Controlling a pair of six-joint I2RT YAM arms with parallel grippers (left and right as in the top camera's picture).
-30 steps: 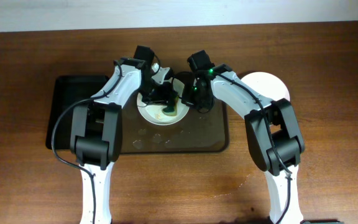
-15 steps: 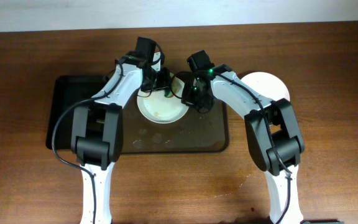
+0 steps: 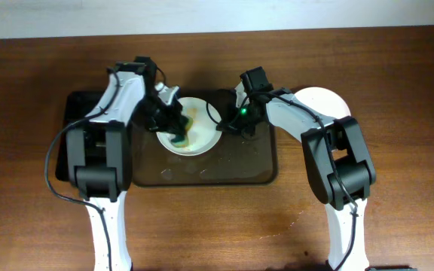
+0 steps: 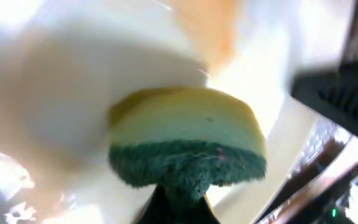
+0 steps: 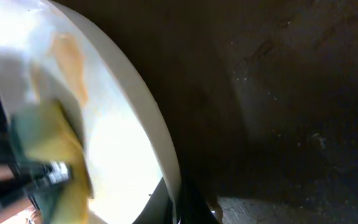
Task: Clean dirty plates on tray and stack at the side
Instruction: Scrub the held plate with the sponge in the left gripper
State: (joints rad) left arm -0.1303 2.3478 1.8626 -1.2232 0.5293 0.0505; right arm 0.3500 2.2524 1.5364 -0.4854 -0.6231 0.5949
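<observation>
A white plate with an orange-brown smear is held tilted over the brownish tray. My right gripper is shut on the plate's right rim; the rim also shows in the right wrist view. My left gripper is shut on a yellow and green sponge pressed on the plate's left part; the sponge shows in the middle of the left wrist view. The smear shows in the right wrist view. A second white plate lies on the table right of the tray.
A smaller black tray lies left of the brownish tray, under my left arm. Wet spots mark the brownish tray's front. The wooden table extends on all sides.
My left gripper has swung the sponge from the plate's top right across to its left side. The left arm has moved left. The plate has shifted slightly; my right gripper keeps hold of its rim.
</observation>
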